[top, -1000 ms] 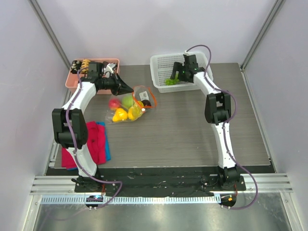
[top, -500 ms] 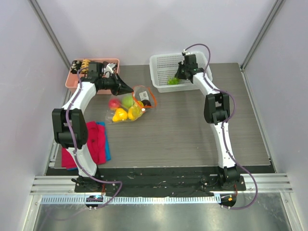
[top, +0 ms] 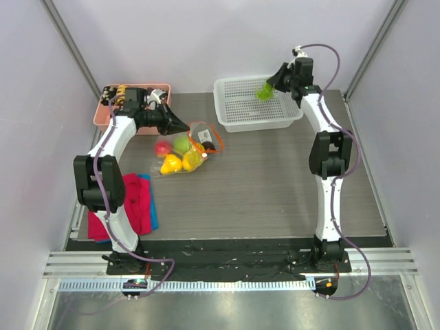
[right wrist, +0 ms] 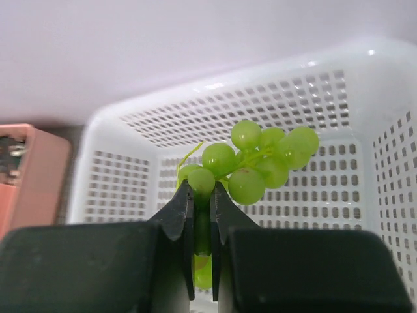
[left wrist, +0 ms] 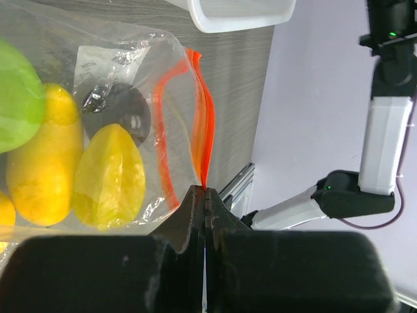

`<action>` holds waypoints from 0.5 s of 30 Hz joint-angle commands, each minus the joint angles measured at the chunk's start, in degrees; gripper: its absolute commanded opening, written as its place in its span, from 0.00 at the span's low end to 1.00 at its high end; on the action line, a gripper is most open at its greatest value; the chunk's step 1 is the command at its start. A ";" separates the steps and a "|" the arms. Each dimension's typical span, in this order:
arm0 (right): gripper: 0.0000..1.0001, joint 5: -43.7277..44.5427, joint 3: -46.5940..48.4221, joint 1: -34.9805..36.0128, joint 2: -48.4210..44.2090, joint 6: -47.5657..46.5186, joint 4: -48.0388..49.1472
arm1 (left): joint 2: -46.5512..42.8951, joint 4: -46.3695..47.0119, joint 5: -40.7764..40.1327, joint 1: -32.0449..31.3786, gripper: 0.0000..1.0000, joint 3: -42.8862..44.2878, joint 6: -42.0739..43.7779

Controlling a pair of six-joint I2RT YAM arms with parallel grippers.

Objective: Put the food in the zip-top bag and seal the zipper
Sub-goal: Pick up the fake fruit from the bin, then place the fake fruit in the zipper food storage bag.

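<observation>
Left tool (left wrist: 204, 192) high, clamped; right tool (right wrist: 202, 190) high, clamped

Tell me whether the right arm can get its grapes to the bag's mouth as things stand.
Probably yes. The right gripper holds the grapes above the basket, nothing stands between it and the zip-top bag, and the left gripper pinches the zipper with the mouth parted toward that side.

left hand (left wrist: 204, 199) pinches the zipper (left wrist: 207, 124) of the zip-top bag (left wrist: 133, 40) holding lemons (left wrist: 107, 177).
</observation>
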 commanded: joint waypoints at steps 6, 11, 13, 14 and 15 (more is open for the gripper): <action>0.01 -10.35 -15.35 0.96 -20.52 15.94 13.57 | -2.24 3.31 2.95 0.85 0.00 1.34 -2.62; 0.01 -6.84 -38.65 5.08 -31.79 21.83 28.69 | -2.68 5.69 3.66 0.94 0.00 0.02 -4.47; 0.01 -6.05 -46.45 7.02 -35.83 23.16 33.16 | -2.68 6.74 3.92 1.12 0.00 -0.42 -5.70; 0.01 -5.52 -48.85 9.29 -37.16 23.25 34.76 | -2.59 7.01 4.10 1.03 0.00 -0.42 -6.05; 0.01 -3.52 -51.22 10.53 -38.22 22.72 36.25 | -2.59 7.36 4.01 1.03 0.00 -0.68 -6.32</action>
